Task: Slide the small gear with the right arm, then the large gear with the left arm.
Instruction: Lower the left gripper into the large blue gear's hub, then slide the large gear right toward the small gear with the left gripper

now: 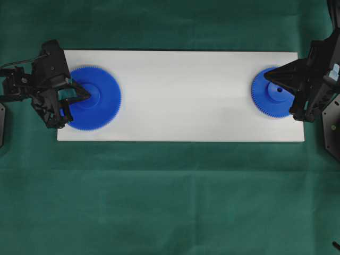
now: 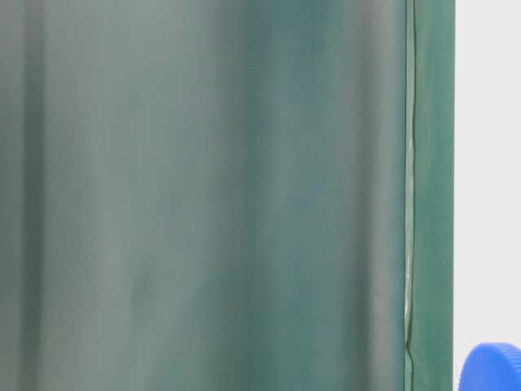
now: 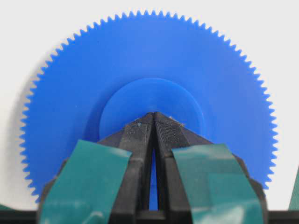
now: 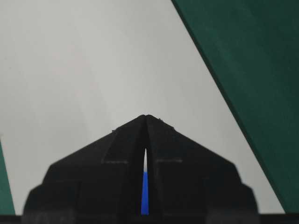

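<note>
A white board [image 1: 180,95] lies flat on green cloth [image 1: 170,196], with perhaps a curtain [image 2: 203,195] behind.

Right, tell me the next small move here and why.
Probably push the large gear rightward along the white board with the left gripper. That gear sits at the board's left end, the shut tips seem to rest over its hub, and it goes second. The small gear sits under the right gripper.
</note>
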You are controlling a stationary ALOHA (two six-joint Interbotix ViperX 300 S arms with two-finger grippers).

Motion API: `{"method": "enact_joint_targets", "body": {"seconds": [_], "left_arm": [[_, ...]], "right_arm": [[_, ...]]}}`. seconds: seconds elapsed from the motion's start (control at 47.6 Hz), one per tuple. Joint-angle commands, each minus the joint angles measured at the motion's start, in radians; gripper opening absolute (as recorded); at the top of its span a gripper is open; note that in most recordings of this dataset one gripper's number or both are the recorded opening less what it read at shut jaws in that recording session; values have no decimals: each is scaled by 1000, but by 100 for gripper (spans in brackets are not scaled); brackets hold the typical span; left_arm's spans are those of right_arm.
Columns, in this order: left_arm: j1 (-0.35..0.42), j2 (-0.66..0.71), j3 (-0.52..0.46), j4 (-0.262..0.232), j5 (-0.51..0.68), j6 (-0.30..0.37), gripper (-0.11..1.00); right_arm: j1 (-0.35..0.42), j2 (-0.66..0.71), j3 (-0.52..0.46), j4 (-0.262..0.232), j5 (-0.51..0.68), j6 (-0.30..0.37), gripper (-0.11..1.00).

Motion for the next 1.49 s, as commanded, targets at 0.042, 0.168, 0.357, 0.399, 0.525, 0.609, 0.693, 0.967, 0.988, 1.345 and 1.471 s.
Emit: {"method": "enact_joint_targets", "body": {"seconds": [0.042, 0.168, 0.357, 0.399, 0.525, 0.609, 0.693, 0.967, 0.988, 1.345, 1.471], "left_arm": [[2, 8, -6, 0, -6, 2, -1], [2, 8, -5, 0, -6, 0, -1], [3, 18, -15, -2, -23, -2, -1], [2, 31, -20, 0, -35, -5, -1], [3, 86, -52, 0, -60, -5, -1], [5, 132, -91, -2, -69, -5, -1], [6, 195, -150, 0, -74, -2, -1], [8, 414, -403, 2, -72, 8, -1], [8, 428, -422, 2, -69, 8, -1], [-25, 641, -738, 3, -32, 8, -1], [-37, 698, -844, 3, -20, 8, -1]], "right_arm": [[0, 2, -11, 2, -8, 2, 50], [2, 2, -11, 2, -6, 2, 50], [2, 0, -9, 2, -6, 2, 50], [2, 2, -9, 2, -6, 2, 50], [2, 2, -9, 2, -8, 2, 50], [2, 2, -9, 2, -8, 2, 50], [2, 2, -6, 2, -8, 2, 50], [2, 0, 15, 2, -21, 2, 50], [2, -2, 17, 2, -23, 2, 50], [2, -17, 35, 2, -37, 0, 50], [2, -21, 38, 2, -37, 0, 50]]}}
